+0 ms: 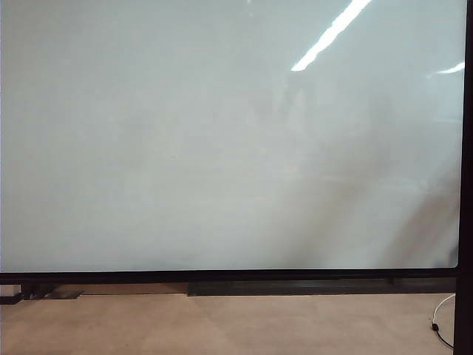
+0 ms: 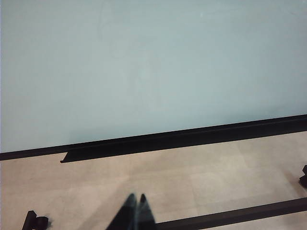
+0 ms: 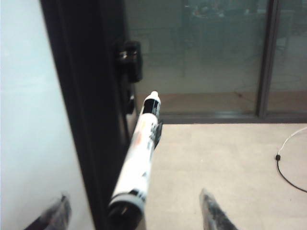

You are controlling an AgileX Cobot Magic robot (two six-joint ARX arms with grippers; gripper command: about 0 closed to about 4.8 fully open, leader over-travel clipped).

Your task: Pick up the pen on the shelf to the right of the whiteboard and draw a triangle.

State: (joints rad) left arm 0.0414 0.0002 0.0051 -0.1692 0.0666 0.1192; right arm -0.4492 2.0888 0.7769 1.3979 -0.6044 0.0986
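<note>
Two thin fingertips of the left gripper (image 2: 135, 211) press together, hanging low before the whiteboard (image 1: 222, 148). Further right, the right gripper (image 3: 134, 211) spreads wide, its fingertips (image 3: 213, 213) either side of the pen (image 3: 136, 163), which sits on a small black shelf (image 3: 154, 136) beside the board's dark frame (image 3: 91, 120).

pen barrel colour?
White, with dark bands near both ends; pen shows best in the right wrist view.

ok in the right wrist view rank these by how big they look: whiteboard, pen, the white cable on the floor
1. whiteboard, biggest, though only its edge shows.
2. pen, long but near the camera, which inflates it; it lies between the open right end effector's fingers.
3. cable, thinnest; it runs off the picture's edge, so unsure.
</note>
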